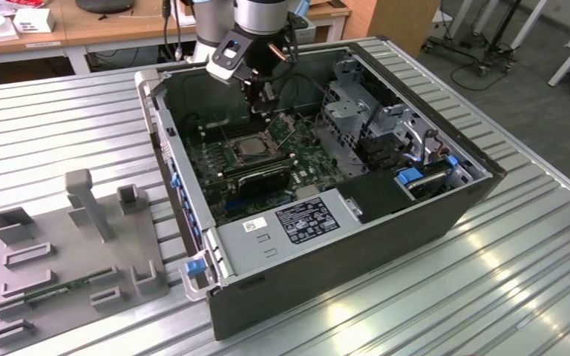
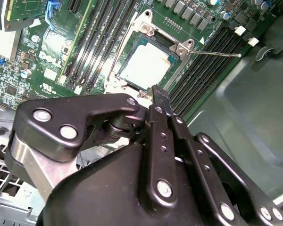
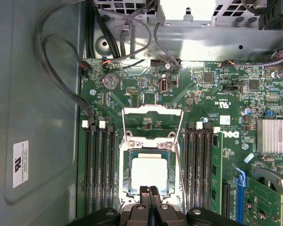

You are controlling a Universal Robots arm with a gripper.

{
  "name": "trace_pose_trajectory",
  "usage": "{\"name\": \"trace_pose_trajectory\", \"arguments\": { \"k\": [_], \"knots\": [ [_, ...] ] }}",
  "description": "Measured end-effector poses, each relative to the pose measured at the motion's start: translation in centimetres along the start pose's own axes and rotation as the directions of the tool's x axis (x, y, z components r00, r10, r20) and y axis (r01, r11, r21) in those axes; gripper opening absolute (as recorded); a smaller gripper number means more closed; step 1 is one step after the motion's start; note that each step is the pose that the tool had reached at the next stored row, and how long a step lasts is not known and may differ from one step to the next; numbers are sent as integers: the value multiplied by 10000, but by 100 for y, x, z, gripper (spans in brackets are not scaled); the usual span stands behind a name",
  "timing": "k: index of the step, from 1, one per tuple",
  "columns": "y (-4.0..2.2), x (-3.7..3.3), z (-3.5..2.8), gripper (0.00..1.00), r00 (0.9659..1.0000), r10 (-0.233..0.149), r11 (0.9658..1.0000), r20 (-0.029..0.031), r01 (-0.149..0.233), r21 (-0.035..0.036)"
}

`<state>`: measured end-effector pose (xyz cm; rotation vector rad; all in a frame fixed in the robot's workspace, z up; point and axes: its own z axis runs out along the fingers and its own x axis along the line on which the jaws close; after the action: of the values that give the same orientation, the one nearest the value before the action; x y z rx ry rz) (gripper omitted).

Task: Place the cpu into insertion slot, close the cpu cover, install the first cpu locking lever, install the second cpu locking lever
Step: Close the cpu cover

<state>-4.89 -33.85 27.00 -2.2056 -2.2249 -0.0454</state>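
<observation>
A silver-grey arm (image 1: 262,13) is seen; the gripper (image 2: 159,94) is built of black links studded with silver screws.

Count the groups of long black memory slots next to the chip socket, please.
2. One group lies along one side of the socket, the other group along the opposite side. The gripper covers one end of each, so more could be hidden there.

Ribbed silver metal surface (image 1: 522,297) under everything here; an open dark computer case (image 1: 364,252) lies on its side on it, toward the exterior view's right; close beside it, on the exterior view's left, a grey fixture plate (image 1: 67,259) with upright posts rests flat on the ribs.
</observation>
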Motion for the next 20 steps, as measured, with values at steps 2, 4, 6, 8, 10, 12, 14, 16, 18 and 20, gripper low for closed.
{"name": "trace_pose_trajectory", "arguments": {
  "k": [2, 4, 6, 8, 10, 12, 14, 16, 18, 20],
  "knots": [
    [1, 0, 0, 11, 10000, 0, 10000, 0, 0, 0],
    [8, 0, -1, 11, 10000, -2, 10000, 1, 2, 1],
    [25, 0, 0, 11, 10000, 0, 10000, 1, 0, 1],
    [51, 0, 0, 11, 10000, 0, 10000, 1, 0, 1],
    [84, -1, 1, 11, 10000, 0, 10000, 0, 0, 0],
    [123, -1, 2, 11, 10000, 0, 10000, 0, 0, 0],
    [164, -2, 2, 11, 10000, -1, 10000, 1, 1, 1],
    [206, -2, 3, 11, 10000, 0, 10000, 0, 0, 0],
    [255, -2, 4, 11, 10000, 0, 10000, 0, 0, 0],
    [309, -3, 4, 11, 10000, 0, 10000, 0, 0, 0]
  ]
}}
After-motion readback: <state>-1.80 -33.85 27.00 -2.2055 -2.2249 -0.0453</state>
